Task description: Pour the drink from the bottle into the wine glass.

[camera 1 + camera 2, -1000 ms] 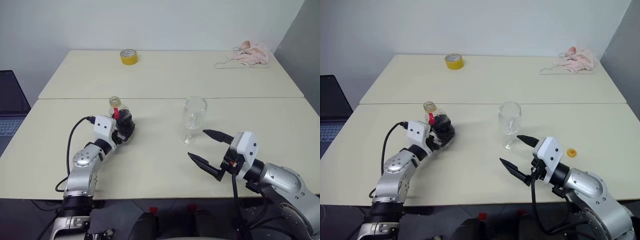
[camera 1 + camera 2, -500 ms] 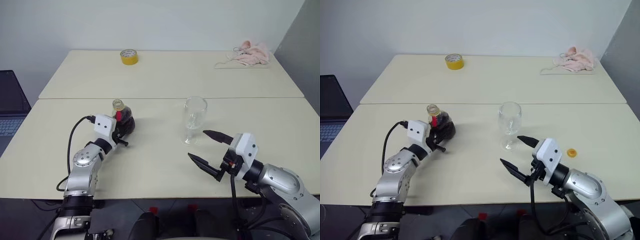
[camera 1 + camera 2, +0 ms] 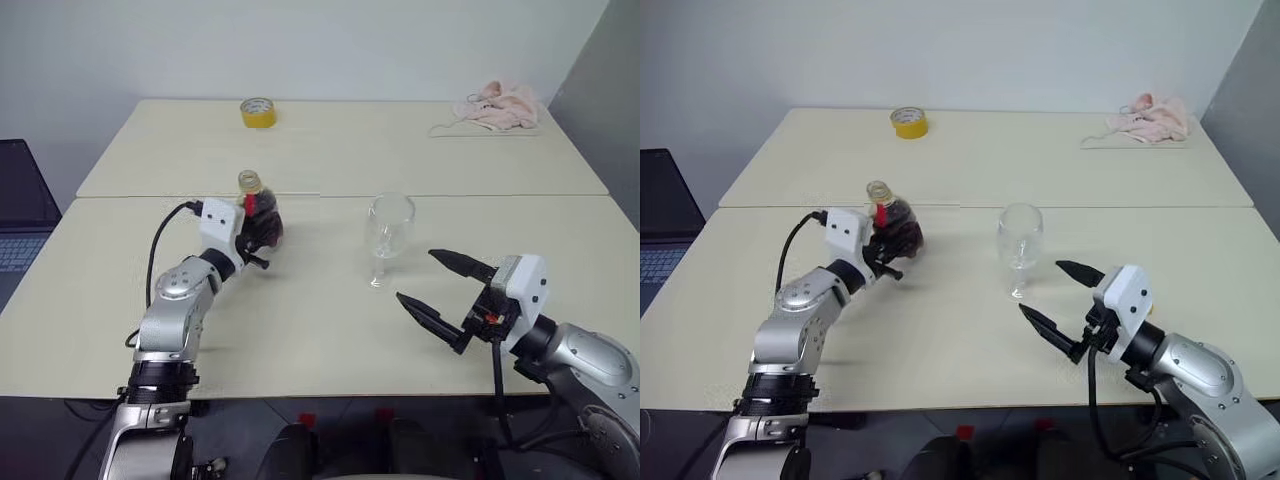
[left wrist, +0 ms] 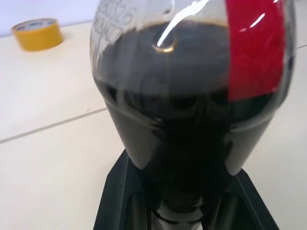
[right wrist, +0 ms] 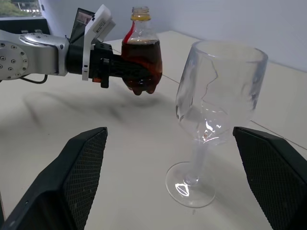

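The bottle is small, round-bodied and clear, with a red neck label and an uncapped mouth. It holds dark drink and hangs upright just above the table. My left gripper is shut on its lower body, with black fingers on either side. The wine glass stands empty and upright to the right of the bottle, also in the right wrist view. My right gripper is open, well above the table just right of the glass's foot, pointing towards it.
A yellow tape roll lies on the far table, and a pink cloth at its far right. A laptop sits beyond the left table edge. A seam between the two tables runs behind the glass.
My left gripper closed on the bottle, then lifted it off the table and carried it a little towards the glass. The right gripper shifted slightly right and stays open.
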You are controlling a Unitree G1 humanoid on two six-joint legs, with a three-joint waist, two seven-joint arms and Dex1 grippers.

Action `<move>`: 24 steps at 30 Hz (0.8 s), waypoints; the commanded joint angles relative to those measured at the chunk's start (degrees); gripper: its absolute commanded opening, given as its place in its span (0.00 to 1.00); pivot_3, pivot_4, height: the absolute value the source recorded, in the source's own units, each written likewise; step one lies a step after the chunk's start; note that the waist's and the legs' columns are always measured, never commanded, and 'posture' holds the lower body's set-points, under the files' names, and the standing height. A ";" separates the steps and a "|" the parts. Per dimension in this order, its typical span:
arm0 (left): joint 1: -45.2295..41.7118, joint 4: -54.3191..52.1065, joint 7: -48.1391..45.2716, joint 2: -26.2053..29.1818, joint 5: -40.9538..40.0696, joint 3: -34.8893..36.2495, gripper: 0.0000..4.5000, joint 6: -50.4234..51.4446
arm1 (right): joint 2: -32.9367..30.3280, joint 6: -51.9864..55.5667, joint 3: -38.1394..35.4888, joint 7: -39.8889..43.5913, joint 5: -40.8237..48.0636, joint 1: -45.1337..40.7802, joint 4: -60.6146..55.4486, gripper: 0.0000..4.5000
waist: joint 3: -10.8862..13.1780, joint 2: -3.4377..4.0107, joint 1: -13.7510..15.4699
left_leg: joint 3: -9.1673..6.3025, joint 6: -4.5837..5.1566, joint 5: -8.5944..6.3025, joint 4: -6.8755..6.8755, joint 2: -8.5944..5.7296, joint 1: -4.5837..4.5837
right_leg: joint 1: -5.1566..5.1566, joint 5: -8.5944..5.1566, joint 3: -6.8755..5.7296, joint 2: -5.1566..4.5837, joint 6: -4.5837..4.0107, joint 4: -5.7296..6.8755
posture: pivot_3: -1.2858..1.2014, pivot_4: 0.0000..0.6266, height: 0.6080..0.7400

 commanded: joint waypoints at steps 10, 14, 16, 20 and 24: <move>-12.50 -0.42 -4.60 2.11 5.73 -8.61 0.18 1.53 | -1.41 4.12 -0.52 -3.18 4.44 -4.64 -3.21 1.00 | 0.03 -0.06 -0.07 | 0.02 0.00 0.00 0.02 -0.02 -0.03 | 0.00 0.00 0.01 0.00 0.00 0.00 | 0.52 0.24 1.00; -14.00 0.35 -5.67 1.62 8.24 -11.66 0.18 -0.02 | -0.88 5.07 0.24 -4.30 4.10 -6.39 -2.40 1.00 | 0.04 -0.06 -0.08 | 0.02 0.00 0.00 0.02 -0.04 -0.04 | 0.00 0.00 0.01 -0.01 0.00 -0.01 | 0.52 0.24 1.00; -14.87 1.22 -5.66 0.79 9.02 -12.67 0.18 -0.42 | -0.09 6.10 0.61 -5.90 4.14 -7.50 -1.95 1.00 | 0.04 -0.07 -0.07 | 0.03 0.00 0.00 0.02 -0.03 -0.04 | -0.01 0.00 0.02 -0.01 0.00 -0.01 | 0.52 0.24 1.00; -16.51 3.11 -5.78 -0.95 10.72 -14.14 0.18 -2.23 | 0.59 7.91 0.99 -7.86 4.40 -9.02 -1.58 1.00 | 0.04 -0.07 -0.08 | 0.03 0.00 0.01 0.03 -0.04 -0.06 | -0.03 0.00 0.02 -0.01 0.00 0.00 | 0.52 0.24 1.00; -18.59 5.90 -5.32 -2.29 13.05 -15.26 0.18 -5.88 | 0.35 9.20 1.18 -8.46 4.71 -9.54 -1.89 1.00 | 0.04 -0.07 -0.04 | 0.03 0.00 0.01 0.02 -0.04 -0.08 | -0.05 0.00 0.02 -0.01 0.00 -0.01 | 0.52 0.24 1.00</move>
